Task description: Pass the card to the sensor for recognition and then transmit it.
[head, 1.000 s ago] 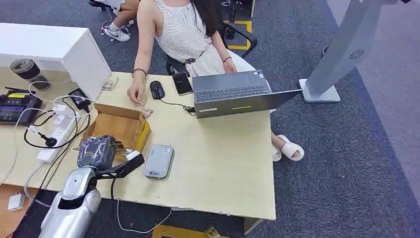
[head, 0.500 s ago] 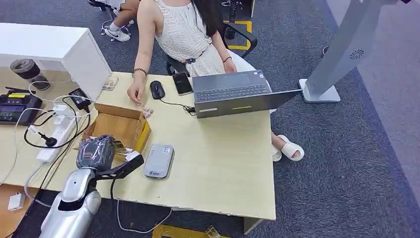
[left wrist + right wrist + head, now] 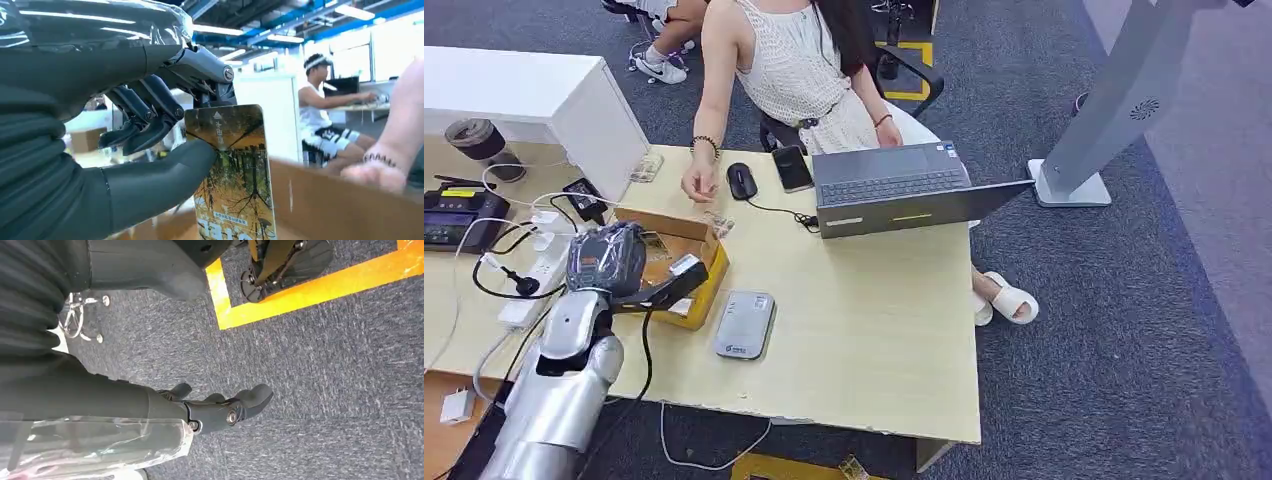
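Forest-printed card (image 3: pixel 232 175) stands upright over the cardboard box (image 3: pixel 686 262); grey sensor (image 3: pixel 745 324) lies beside.

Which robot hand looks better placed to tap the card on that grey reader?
The left robot hand: it already pinches the card above the table, close to the reader. The right robot hand hangs over carpet.

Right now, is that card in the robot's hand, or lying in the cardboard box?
In the hand. The left hand pinches the card between thumb and fingers, holding it upright above the cardboard box.
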`<state>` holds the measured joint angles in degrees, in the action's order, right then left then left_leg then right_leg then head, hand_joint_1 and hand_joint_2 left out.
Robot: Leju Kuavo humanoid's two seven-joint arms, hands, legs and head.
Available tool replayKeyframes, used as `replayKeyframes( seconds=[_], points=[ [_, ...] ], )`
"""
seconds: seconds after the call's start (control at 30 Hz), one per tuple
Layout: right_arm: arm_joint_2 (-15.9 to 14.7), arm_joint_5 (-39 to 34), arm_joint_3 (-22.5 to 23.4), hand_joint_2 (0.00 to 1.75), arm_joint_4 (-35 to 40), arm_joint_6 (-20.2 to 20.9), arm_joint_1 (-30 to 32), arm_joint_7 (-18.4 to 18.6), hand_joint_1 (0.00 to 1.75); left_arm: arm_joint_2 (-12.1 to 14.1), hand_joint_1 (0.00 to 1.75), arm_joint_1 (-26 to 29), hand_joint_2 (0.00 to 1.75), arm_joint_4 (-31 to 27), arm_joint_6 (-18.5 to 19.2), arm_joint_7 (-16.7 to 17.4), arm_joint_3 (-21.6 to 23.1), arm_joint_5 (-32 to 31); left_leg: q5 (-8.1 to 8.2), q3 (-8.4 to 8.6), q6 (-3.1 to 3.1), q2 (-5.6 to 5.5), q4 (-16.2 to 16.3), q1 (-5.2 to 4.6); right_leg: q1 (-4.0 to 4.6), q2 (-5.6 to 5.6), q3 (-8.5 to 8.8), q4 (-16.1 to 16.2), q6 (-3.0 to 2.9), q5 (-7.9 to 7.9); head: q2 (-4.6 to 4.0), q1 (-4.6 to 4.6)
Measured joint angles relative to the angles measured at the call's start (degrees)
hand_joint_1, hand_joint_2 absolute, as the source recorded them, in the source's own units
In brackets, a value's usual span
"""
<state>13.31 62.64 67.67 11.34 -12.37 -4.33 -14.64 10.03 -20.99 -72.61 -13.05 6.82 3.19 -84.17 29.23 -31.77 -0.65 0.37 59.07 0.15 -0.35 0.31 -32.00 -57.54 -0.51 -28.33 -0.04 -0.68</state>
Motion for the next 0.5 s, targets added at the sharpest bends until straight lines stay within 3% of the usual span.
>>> replayKeyframes(
  seconds=[0.33, 0.37, 0.5],
  points=[
    [0.0, 0.5, -0.5, 1.75, 0.0, 0.1, 0.0, 0.1, 0.00, 1.4, 1.75, -12.5, 1.75, 5.9, -0.5, 0.1, 1.0, -1.7, -0.02, 0.00, 0.02, 0.01, 0.0, 0.01, 0.01, 0.03, -0.03, 0.0, 0.00, 0.01, 0.00, -0.02],
    [0.0, 0.8, -0.5, 1.75, 0.0, 0.1, 0.0, 0.2, 0.00, 1.4, 0.00, -13.5, 1.75, 6.2, -0.4, 0.2, 1.3, -1.6, -0.02, -0.01, 0.02, 0.00, 0.0, 0.01, 0.01, 0.03, -0.03, 0.0, 0.00, 0.01, 0.00, 0.02],
    [0.0, 1.4, -0.7, 1.75, 0.0, 0.7, -0.1, 0.5, 0.00, 1.2, 0.00, -19.1, 1.75, 8.0, 1.5, -0.1, 2.9, -1.2, -0.02, -0.01, 0.02, 0.00, 0.0, 0.01, 0.01, 0.02, -0.02, 0.0, 0.00, 0.01, 0.00, 0.00]
  ],
)
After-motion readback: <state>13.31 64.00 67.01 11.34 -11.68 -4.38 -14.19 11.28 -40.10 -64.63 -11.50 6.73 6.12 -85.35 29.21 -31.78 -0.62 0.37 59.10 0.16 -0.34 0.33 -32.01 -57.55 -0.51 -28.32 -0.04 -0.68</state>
